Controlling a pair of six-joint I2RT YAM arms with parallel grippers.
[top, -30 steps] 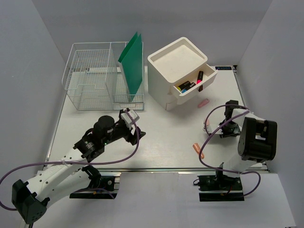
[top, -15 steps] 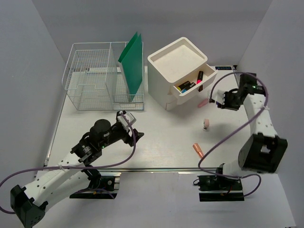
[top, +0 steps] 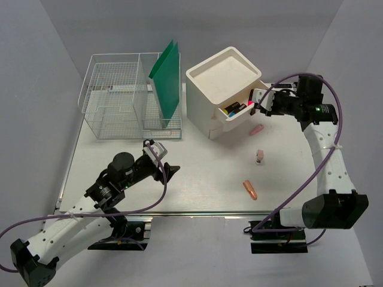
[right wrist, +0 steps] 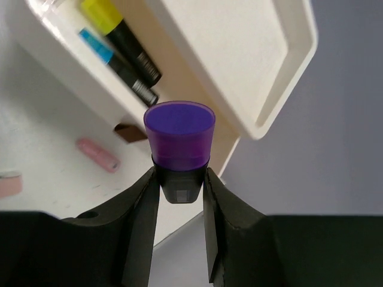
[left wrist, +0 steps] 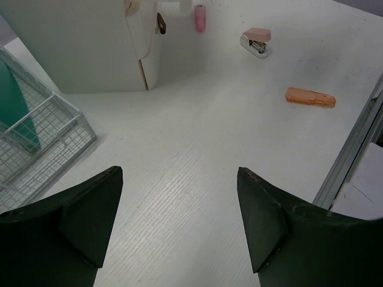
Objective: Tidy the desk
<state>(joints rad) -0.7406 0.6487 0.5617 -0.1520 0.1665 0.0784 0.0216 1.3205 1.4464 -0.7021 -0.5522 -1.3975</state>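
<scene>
The white desk has a metal rail along its near edge. My right gripper is shut on a purple-capped black marker and holds it beside the open top drawer of the white drawer box. Yellow and blue markers lie in that drawer. My left gripper is open and empty, well above the desk's left-centre; its view shows bare desk between the jaws.
A pink tube, a small pink stapler and an orange item lie on the desk's right half. A wire basket with a green folder stands at the back left.
My right arm has swung from the near right of the desk back to the drawer, carrying the marker. My left gripper has barely moved.
</scene>
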